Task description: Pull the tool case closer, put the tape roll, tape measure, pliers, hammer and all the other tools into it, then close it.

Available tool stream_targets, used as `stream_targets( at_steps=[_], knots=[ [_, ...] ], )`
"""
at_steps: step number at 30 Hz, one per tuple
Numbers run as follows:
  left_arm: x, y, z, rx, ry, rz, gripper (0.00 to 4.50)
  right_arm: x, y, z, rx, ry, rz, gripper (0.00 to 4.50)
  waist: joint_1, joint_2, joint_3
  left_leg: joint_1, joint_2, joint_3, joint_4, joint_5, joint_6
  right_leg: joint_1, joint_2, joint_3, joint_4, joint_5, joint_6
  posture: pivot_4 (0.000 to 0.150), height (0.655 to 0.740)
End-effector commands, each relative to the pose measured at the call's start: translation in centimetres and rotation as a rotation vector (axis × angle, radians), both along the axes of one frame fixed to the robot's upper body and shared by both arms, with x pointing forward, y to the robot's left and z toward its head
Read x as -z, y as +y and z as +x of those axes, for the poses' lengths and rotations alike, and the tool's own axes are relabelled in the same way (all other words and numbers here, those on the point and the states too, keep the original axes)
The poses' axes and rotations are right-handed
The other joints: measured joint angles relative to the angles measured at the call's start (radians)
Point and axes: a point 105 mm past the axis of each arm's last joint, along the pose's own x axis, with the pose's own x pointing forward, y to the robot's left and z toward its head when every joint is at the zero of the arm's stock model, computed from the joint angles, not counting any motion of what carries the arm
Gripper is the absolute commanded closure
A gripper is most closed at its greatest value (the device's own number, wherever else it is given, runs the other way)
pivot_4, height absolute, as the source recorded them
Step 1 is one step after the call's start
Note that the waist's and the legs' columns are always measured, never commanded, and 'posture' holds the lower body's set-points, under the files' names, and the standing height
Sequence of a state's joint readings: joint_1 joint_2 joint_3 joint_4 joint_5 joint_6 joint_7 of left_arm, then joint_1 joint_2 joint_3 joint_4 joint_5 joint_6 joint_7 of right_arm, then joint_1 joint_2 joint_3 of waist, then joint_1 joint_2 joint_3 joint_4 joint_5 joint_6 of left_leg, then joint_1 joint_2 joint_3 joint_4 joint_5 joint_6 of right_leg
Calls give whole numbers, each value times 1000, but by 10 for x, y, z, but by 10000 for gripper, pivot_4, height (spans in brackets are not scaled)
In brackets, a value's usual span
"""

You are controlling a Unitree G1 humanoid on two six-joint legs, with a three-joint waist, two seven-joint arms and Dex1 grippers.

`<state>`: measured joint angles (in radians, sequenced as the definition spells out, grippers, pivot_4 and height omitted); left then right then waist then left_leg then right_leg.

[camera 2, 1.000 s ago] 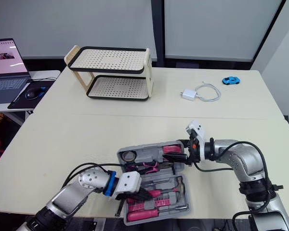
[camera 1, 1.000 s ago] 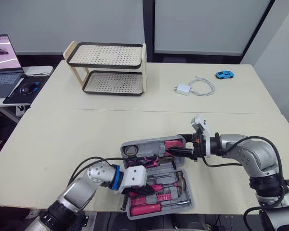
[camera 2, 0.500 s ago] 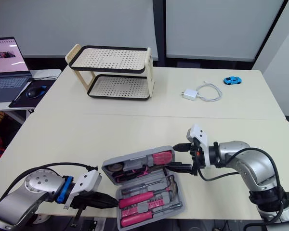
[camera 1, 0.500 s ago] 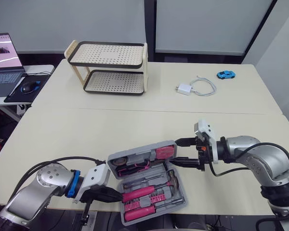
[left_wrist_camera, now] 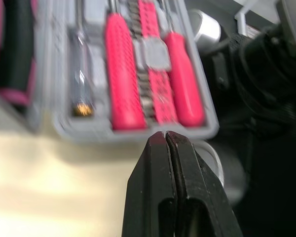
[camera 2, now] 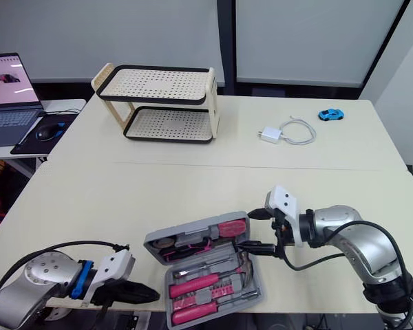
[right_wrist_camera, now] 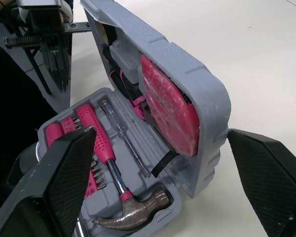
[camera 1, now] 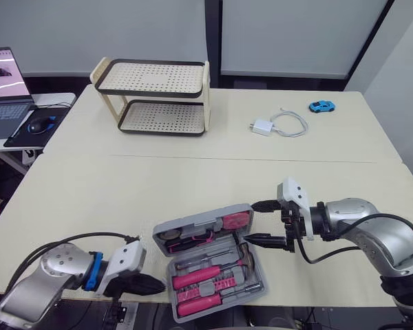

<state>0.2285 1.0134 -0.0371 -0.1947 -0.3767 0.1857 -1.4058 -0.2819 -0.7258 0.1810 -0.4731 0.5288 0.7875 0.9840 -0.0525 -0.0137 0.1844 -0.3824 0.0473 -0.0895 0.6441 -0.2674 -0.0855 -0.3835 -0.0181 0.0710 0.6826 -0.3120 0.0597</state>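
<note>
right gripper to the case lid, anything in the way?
Nothing visible. The right gripper is open at the right end of the half-raised lid, with no tool or cable between them. The left gripper sits shut, left of the case.

The tool case (camera 1: pixel 210 258) lies on the table (camera 1: pixel 124 185), just right of the left gripper (camera 1: pixel 162 287) and just left of the right gripper (camera 1: pixel 251 221), with the hammer (right_wrist_camera: pixel 135 213) inside it nearest the right gripper and the rack (camera 1: pixel 155 96) well beyond both.

Grey tool case (right_wrist_camera: pixel 187 69) sits at table's front edge, lid approx half-raised. Hammer (right_wrist_camera: pixel 138 217) + pink-handled screwdrivers (camera 1: pixel 196 280) lie in base. Pink tape measure (right_wrist_camera: pixel 167 111) sits in lid.
</note>
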Motion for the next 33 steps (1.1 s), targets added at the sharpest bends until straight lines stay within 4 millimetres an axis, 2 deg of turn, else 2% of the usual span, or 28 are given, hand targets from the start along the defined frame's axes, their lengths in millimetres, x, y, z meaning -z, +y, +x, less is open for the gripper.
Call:
stream_targets(
  at_steps=[1, 6, 10, 13, 18, 19, 24, 27, 30, 33],
  knots=[
    [-9, 23, 8, -67, -14, 34, 45000, -11, 11, -15, -90, -52, 22, 141, 1, 0, 0, 0, 0, 0, 0, 0, 0, 0, 0, 0, 0, 0, 0, 1500, 7350],
    [-10, 50, 17, -199, -2, 85, 45000, -5, 10, -26, -132, -93, -31, 141, 1, 0, 0, 0, 0, 0, 0, 0, 0, 0, 0, 0, 0, 0, 0, 1500, 7350],
    [-8, 58, 20, -248, -4, 101, 45000, -3, 7, -42, -192, -123, -84, 141, 2, 0, 0, -1, 0, 0, 1, 0, 0, 0, 0, 0, 0, 0, 0, 1500, 7350],
    [-10, 52, 23, -271, -14, 83, 45000, -3, -4, -55, -236, -140, -154, 141, 3, -1, 0, 0, 0, 0, 1, 0, 0, 0, 0, 0, 1, 0, 0, 1500, 7350],
    [-11, 38, 23, -293, -12, 54, 45000, -5, -33, -78, -294, -89, -299, 141, 13, -2, -1, 2, 0, 0, 2, 0, 0, 4, -1, 0, 0, 0, 0, 1500, 7350],
    [-10, 35, 21, -292, -10, 53, 45000, -5, -38, -79, -282, -78, -320, 141, 14, -2, -1, 3, 0, 0, 2, 0, 0, 4, 0, 0, 0, 0, 0, 1500, 7350],
    [-4, 23, 15, -272, -14, 71, 45000, 10, -58, -54, -183, -153, -452, 141, 10, -4, -2, 5, 0, 1, 2, 0, 0, 6, 0, 0, 0, 0, 0, 1500, 7350],
    [3, 15, 14, -242, -35, 97, 45000, 30, -61, -42, -175, -201, -530, 6212, 11, -4, -2, 5, 0, 1, 2, 0, 0, 5, 0, 0, 0, 0, 0, 1500, 7350],
    [7, 4, 13, -206, -55, 93, 45000, 44, -55, -35, -191, -226, -558, 16647, 11, -4, -2, 3, 0, 1, 2, 0, 0, 4, 0, 0, -1, 0, 0, 1500, 7350],
    [10, -8, 16, -177, -85, 85, 45000, 55, -46, -40, -235, -222, -563, 22954, 16, -4, -2, 2, 0, 1, 1, 0, 0, 3, 0, 1, -1, 0, 0, 1500, 7350]
  ],
)
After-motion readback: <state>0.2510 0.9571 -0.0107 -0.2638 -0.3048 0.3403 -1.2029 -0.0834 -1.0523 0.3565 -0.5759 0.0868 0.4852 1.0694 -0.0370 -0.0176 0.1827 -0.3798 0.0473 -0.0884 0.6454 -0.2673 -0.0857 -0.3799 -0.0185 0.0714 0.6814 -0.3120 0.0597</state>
